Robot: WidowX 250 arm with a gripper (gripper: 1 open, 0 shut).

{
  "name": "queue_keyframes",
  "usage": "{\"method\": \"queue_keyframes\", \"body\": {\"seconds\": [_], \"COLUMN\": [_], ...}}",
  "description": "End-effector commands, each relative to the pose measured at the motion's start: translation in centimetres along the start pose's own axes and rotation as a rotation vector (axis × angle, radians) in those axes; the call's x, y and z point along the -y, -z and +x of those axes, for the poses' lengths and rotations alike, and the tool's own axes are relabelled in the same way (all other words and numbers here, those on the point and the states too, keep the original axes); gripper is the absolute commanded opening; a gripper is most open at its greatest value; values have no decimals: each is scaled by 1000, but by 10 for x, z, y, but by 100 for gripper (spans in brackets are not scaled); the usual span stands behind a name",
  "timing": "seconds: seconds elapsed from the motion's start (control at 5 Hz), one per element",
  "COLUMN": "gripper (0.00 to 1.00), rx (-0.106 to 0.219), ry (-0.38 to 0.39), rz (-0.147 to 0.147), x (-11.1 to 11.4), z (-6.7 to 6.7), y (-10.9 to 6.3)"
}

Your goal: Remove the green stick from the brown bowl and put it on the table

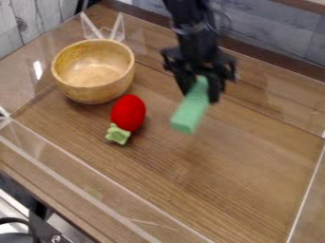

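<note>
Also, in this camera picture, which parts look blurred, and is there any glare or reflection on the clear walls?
In the camera view, the gripper and the green stick it holds look soft, as from motion; the brown bowl and red toy are sharper. Pale reflections streak the clear wall nearest the camera; the table shows only mild sheen.

Backdrop of grey weathered wooden planks (pixel 273 33) along the top, boards running upright. A strip of the same grey planking (pixel 26 24) shows at upper left. Lower-left corner dark, with black metal hardware (pixel 38 228), blurred. Light even and soft, no hard shadows.
</note>
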State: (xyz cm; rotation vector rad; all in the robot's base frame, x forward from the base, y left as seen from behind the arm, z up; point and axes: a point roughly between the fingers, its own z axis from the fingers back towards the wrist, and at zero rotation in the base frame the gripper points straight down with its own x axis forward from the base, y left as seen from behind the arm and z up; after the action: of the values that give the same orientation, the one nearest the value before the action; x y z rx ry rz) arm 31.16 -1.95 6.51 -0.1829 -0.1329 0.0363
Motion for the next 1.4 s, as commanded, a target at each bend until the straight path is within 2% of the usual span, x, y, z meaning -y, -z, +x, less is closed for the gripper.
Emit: {"method": "queue_keyframes", "body": {"seconds": [0.0,0.4,0.8,1.2], "gripper": [0,0,0,0], "rx": [37,45,42,45], "ry": [-7,-17,-37,-81], "rz": [33,44,52,64], "x": [-1,-45,-39,-48], "z": [10,21,18,14], "y": [14,18,16,-13]}}
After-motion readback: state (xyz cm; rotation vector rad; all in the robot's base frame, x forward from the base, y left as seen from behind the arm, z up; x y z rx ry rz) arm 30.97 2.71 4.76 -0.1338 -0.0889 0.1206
